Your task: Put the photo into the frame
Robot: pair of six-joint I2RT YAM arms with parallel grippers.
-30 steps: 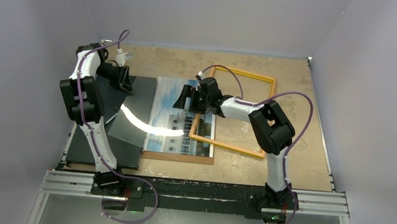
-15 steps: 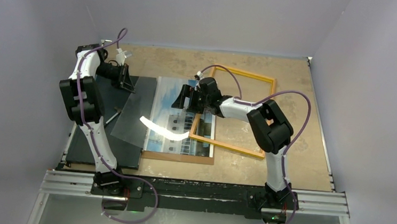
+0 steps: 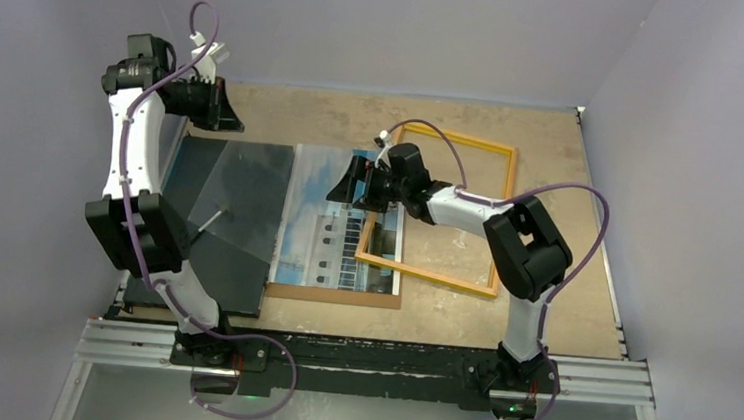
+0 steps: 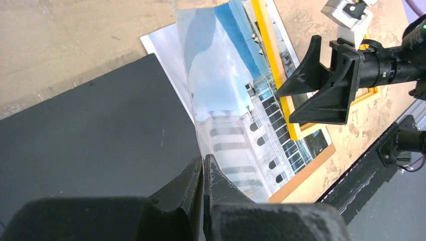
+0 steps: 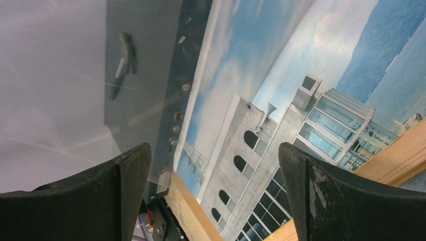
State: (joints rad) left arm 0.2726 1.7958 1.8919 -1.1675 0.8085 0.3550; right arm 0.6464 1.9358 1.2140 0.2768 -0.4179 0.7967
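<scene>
**A:** How does the frame (image 3: 459, 138) lie against the photo (image 3: 320, 246)?

**B:** We see the frame toward the right edge of the table (image 3: 549, 204), turned a little. Its left rail overlaps the photo's right strip. The photo lies flat on a brown backing board (image 3: 331, 295) in the middle, closer to the near edge. Its long axis runs from far edge to near edge, much like the frame's.

**A:** Which claw do we count on?

**B:** The right claw (image 3: 350, 186). It hangs just above the photo's far right part, jaws spread wide, holding nothing. The photo is straight beneath it and the frame's opening just to its right, so we judge it the nearer arm. The left claw (image 3: 217, 110) is raised over the far left corner with its jaws pressed together. The clear sheet (image 3: 244, 195) runs right up to its tips, so we take it as pinched there, above the black board (image 3: 227, 284).

**A:** And the surface, the room?

**B:** Grey walls (image 3: 714, 147) close us in on three sides. The tan table looks flat and mottled, so we expect the print to slide more readily than it lifts.
</scene>
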